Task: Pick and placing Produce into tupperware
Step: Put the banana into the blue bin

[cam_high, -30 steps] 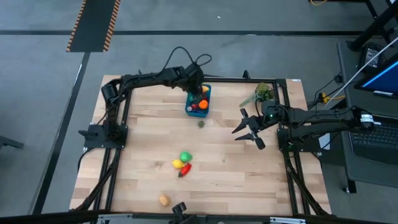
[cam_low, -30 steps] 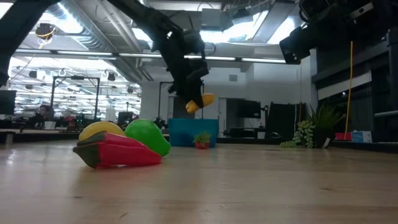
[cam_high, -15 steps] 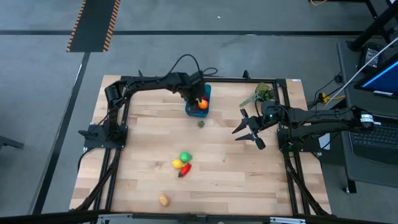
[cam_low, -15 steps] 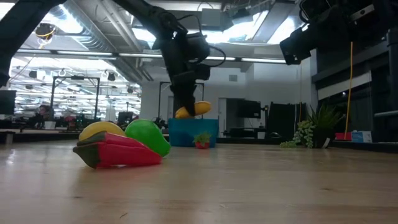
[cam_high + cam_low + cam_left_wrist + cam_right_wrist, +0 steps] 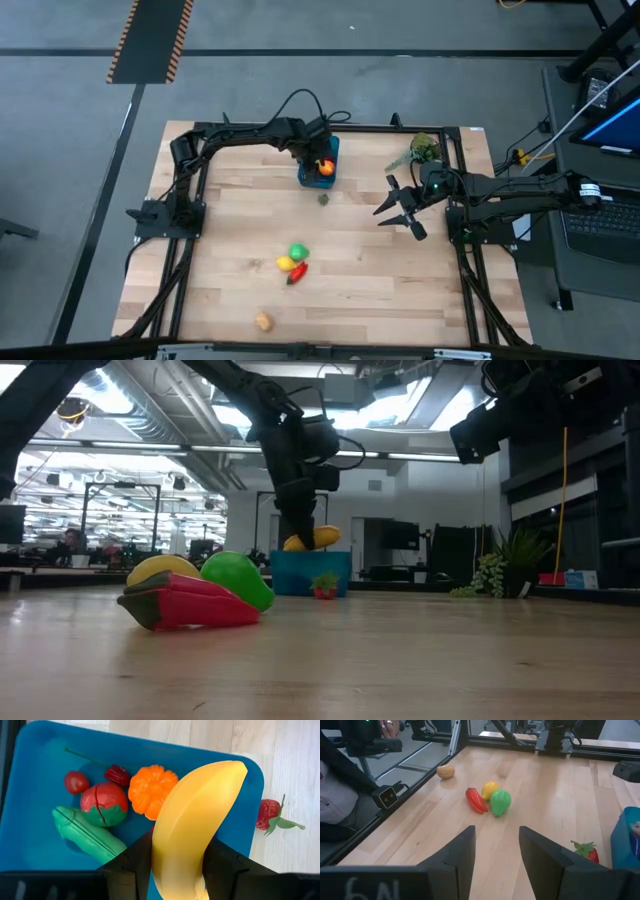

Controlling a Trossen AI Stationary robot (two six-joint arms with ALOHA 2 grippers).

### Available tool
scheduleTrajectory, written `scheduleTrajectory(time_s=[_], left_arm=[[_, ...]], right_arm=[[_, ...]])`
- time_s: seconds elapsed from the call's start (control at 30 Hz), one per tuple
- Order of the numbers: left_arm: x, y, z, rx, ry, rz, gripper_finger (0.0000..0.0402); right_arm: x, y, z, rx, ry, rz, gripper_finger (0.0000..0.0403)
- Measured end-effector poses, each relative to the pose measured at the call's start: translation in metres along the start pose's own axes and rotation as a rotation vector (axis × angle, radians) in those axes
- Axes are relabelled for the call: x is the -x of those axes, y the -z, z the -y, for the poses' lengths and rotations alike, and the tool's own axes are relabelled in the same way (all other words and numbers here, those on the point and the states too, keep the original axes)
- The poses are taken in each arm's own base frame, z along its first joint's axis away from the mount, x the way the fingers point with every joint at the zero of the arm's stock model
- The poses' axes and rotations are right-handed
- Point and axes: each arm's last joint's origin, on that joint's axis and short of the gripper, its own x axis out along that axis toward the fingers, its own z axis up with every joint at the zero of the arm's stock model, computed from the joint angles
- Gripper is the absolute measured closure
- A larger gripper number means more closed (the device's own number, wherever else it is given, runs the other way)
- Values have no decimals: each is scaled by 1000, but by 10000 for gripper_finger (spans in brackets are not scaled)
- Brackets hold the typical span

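My left gripper point(image 5: 317, 157) hangs over the teal tupperware point(image 5: 329, 150) at the table's far middle, shut on a yellow banana point(image 5: 195, 820). The low view shows the banana point(image 5: 312, 539) just above the tub's rim point(image 5: 335, 555). Inside the tub point(image 5: 30, 840) lie an orange point(image 5: 150, 790), a red-and-green piece point(image 5: 104, 804), a green cucumber point(image 5: 85, 835) and cherries point(image 5: 76, 781). A strawberry point(image 5: 269, 814) lies on the wood beside the tub. My right gripper point(image 5: 400, 207) hovers open at the table's right, with nothing between its fingers point(image 5: 465, 855). My left gripper pinches the banana between its two fingers point(image 5: 131, 865), on the banana's two long sides near one end point(image 5: 172, 870). The fingers come steeply from above and lie across it. The banana is lifted clear over the tub, roughly level, its other end point(image 5: 235, 770) sticking out past the fingers.
Near the table's middle lie a green piece point(image 5: 298, 251), a yellow one point(image 5: 286, 263) and a red pepper point(image 5: 297, 273), touching. A tan piece point(image 5: 263, 321) sits near the front edge. A leafy sprig point(image 5: 422, 150) stands at the far right. A black frame point(image 5: 190, 190) borders the table.
My left gripper has rolled about its own line and sunk a little over the tub, shifting slightly toward the front edge. The banana, held throughout, has turned from slanting to nearly level and hangs lower, close above the tub's rim.
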Motion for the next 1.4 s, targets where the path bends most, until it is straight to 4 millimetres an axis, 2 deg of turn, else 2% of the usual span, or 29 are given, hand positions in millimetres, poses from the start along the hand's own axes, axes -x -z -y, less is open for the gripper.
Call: scheduleTrajectory(time_s=[0.53,0.97,1.13,1.3,1.4], left_arm=[[-16,0,-7,-12,7,-23,271],[-19,1,-8,-10,10,-30,271],[-32,2,-8,-8,30,-53,271],[-47,-9,-13,-9,39,-70,271],[-47,-13,-14,-32,51,-129,271]], right_arm=[[-1,1,0,-2,-2,-10,250],[-3,3,1,-4,-3,-20,250],[-3,3,1,-4,-3,-20,250],[-3,3,1,-6,-4,-23,250],[-3,3,1,-8,-4,-25,250]])
